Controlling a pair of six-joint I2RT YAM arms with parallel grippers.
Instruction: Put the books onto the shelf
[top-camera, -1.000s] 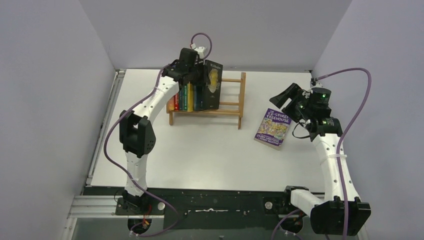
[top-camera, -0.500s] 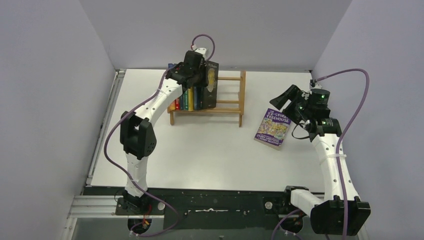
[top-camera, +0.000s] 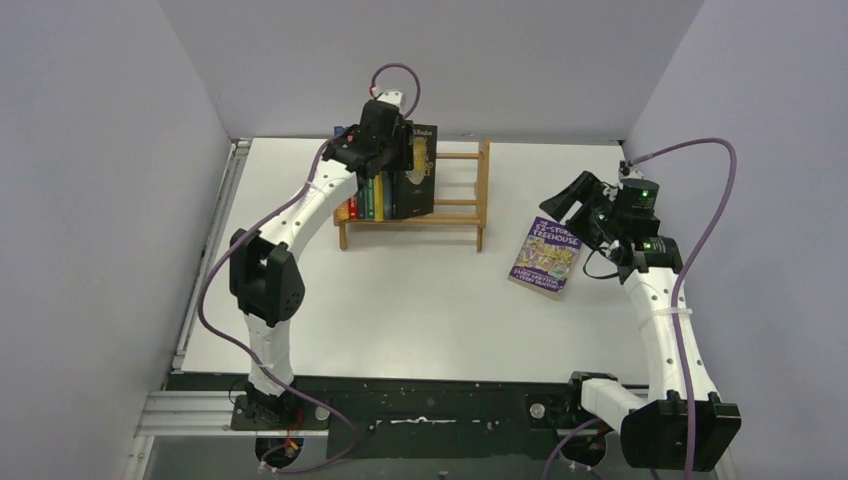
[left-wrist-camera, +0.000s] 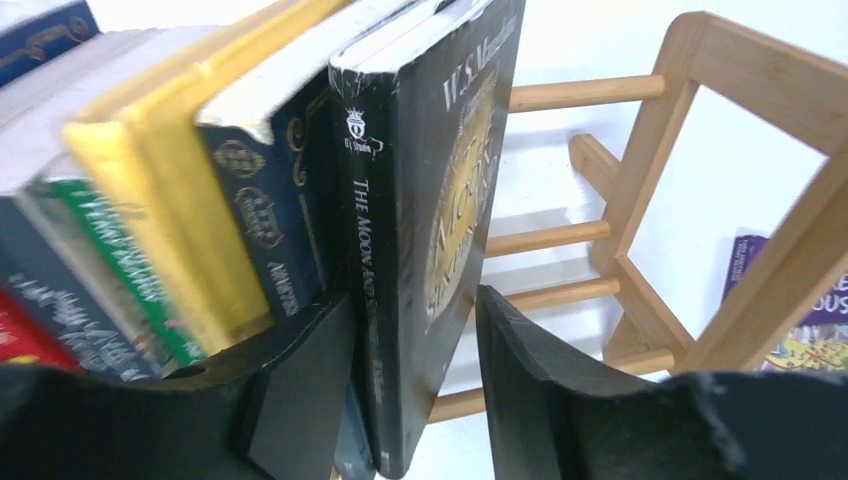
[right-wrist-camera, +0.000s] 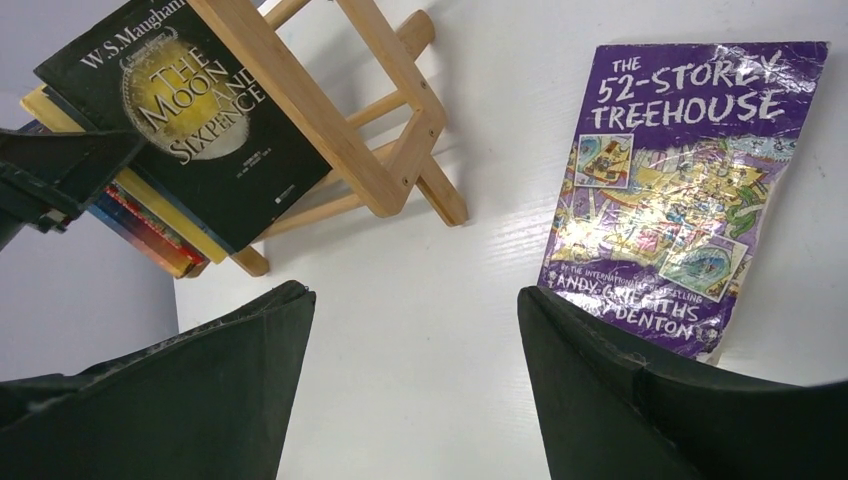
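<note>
The left hand (left-wrist-camera: 415, 310) stands partly open astride the black book (left-wrist-camera: 450, 180), one side clear of its cover, gripping nothing. That book is upright on the shelf (left-wrist-camera: 660, 180), with the other books (left-wrist-camera: 150, 200) to the hand's left. The right hand (right-wrist-camera: 412, 300) hangs wide open and empty over the desk (right-wrist-camera: 420, 420). The purple book (right-wrist-camera: 680, 190) lies flat ahead, to its right.

A black book (left-wrist-camera: 425, 220) is flanked by the parted fingers of the left gripper (left-wrist-camera: 415, 300). A dark blue book (left-wrist-camera: 270, 210) is seen at its nine o'clock, the shelf (left-wrist-camera: 648, 190) at three o'clock.
</note>
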